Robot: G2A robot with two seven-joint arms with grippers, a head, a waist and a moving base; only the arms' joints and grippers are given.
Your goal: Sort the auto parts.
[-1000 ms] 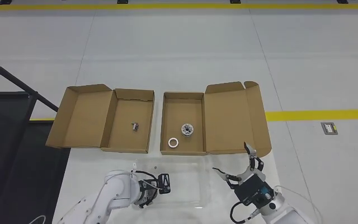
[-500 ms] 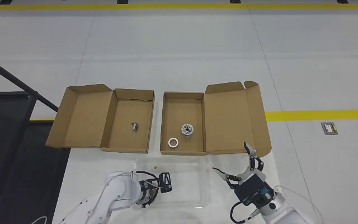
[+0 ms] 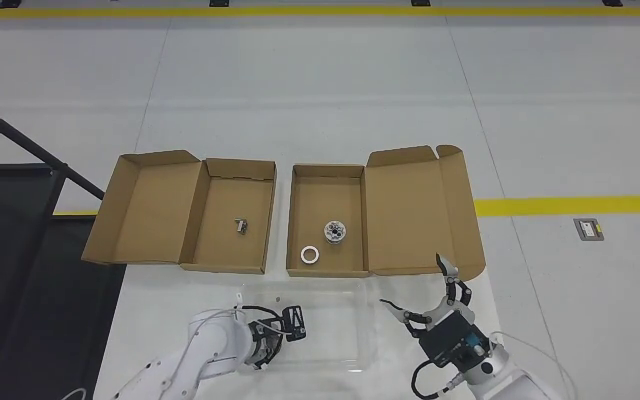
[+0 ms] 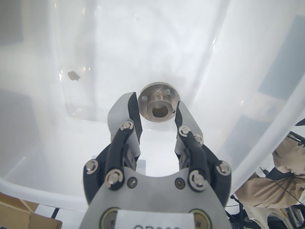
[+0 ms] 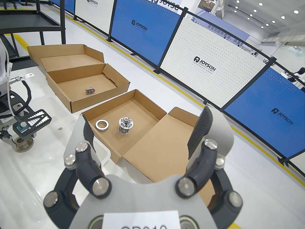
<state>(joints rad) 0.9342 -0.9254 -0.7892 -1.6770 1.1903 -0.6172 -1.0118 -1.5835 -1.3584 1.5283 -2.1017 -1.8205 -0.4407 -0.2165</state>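
The left gripper [image 4: 156,99] has edged slightly toward the boxes inside the clear bin [image 3: 330,297]. Its jaws are closing around the flanged hub [image 4: 157,107], low on the bin floor. The right gripper [image 5: 145,114] has stayed beside the bin over the tabletop [image 3: 160,300], jaws wide apart. Farther off, the bracket [image 3: 240,225] in the left box [image 3: 235,185] and the ring [image 3: 311,254] and spool [image 3: 335,231] in the right box [image 3: 328,190] lie unmoved.

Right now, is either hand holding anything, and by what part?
The left hand holds nothing yet; it is closing around the hub, one finger on each side, in the bin. The right hand is open, holding nothing.
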